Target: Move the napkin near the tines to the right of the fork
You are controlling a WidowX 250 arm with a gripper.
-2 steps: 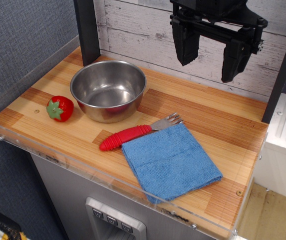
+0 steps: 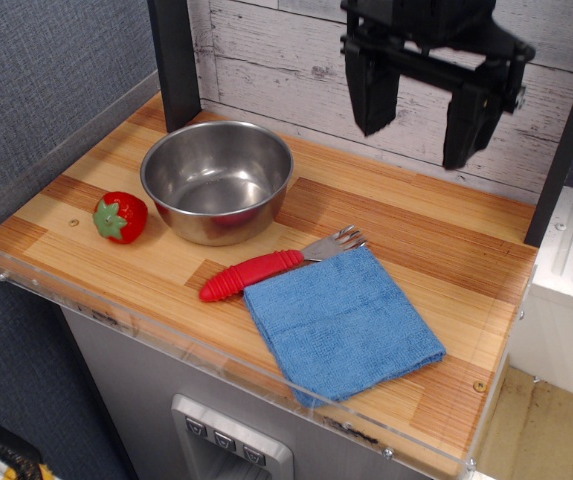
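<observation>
Hanging high over the back of the wooden table (image 2: 416,225), the black gripper (image 2: 421,120) holds nothing — its two fingers (image 2: 369,90) are spread wide apart, with the white plank wall showing between them.

The blue napkin (image 2: 341,320) lies flat on the table near the front edge. It is folded into a rough square, turned a bit so one corner points to the front. The fork (image 2: 281,262) lies just beside its upper left edge. The red handle points to the left and front, and the silver tines (image 2: 344,238) point to the right and back. The napkin's top corner sits right by the tines, and it looks like it touches them, but it is hard to be sure.

A shiny steel bowl (image 2: 217,180) stands behind the fork, close to it. A little red toy strawberry (image 2: 120,217) with a green top sits to the left of the bowl — near it, not touching.

A clear plastic rim (image 2: 86,290) runs along the table's front and left sides.
</observation>
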